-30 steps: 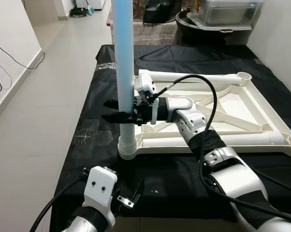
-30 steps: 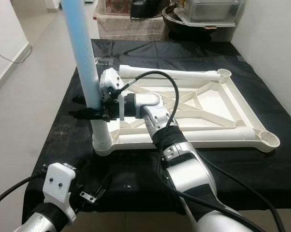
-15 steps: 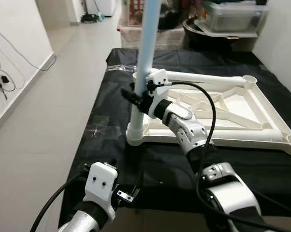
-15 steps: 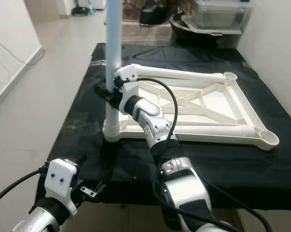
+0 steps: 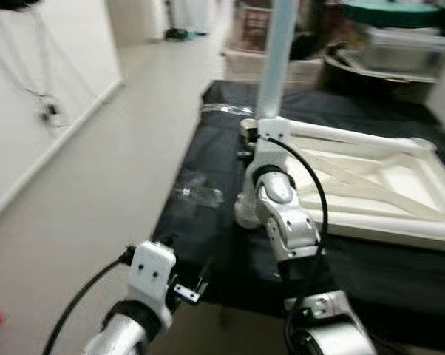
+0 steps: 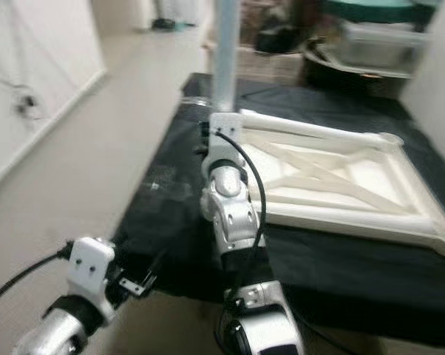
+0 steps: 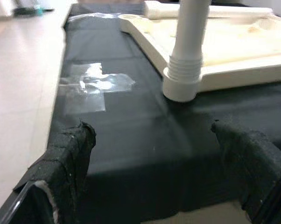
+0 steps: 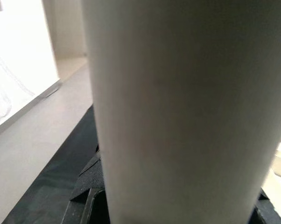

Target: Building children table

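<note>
Table leg [image 5: 276,66] upright, within right hand [image 5: 246,140].

Silver jointed arms carry white wrist housings, looping black cables and black padded fingers [image 7: 68,154].

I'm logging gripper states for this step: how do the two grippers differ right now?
The right gripper is raised against the upright leg at the tabletop's corner; the left gripper is raised at the cloth's edge. The left's fingers are spread, holding nothing. Both have black fingers.
</note>
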